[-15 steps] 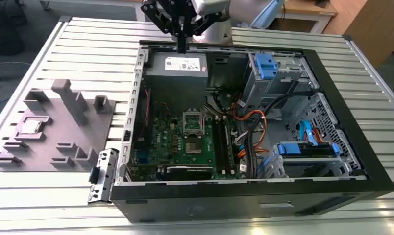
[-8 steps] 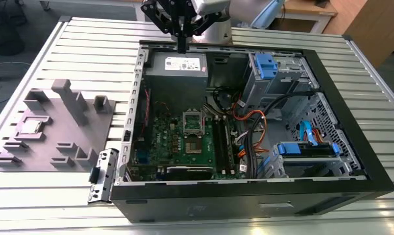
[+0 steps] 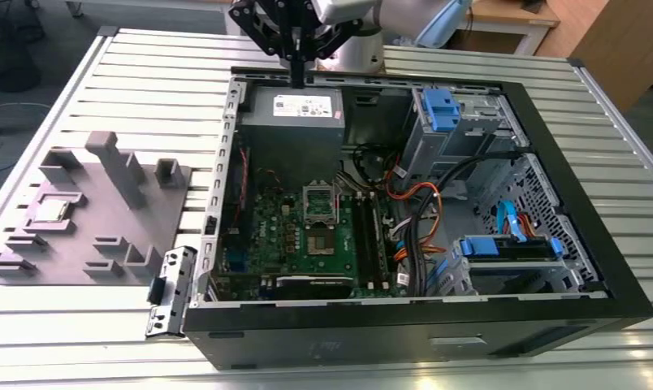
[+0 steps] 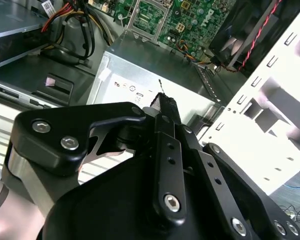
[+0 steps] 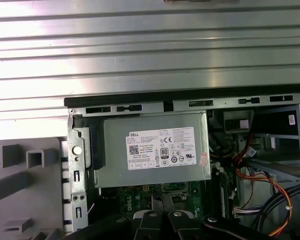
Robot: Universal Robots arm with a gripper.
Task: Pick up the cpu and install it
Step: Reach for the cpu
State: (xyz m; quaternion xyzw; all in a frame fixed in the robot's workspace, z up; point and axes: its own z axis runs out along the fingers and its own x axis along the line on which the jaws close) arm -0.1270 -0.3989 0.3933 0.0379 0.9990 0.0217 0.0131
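Hovering over the edge of the open black computer case (image 3: pixel 413 325), just above the grey metal power supply box (image 3: pixel 294 110) inside it, the black linkage gripper (image 3: pixel 297 79) points straight down. Its fingers are pressed together and nothing can be seen between them. The cpu (image 3: pixel 54 211), a small flat silvery square chip, lies outside the case, well off toward the exterior view's left. It sits flat in a recess of the grey plastic tray with upright blocks (image 3: pixel 83 231), a pocket that probably keeps it square and easy to find for a grasp. It has not been picked up. The case lies on its side with the panel off, so the green motherboard (image 3: pixel 304 244) inside faces up toward the arm. Near the case's middle, the shiny rectangular socket frame (image 3: pixel 321 201) looks swung open, likely to receive the chip.
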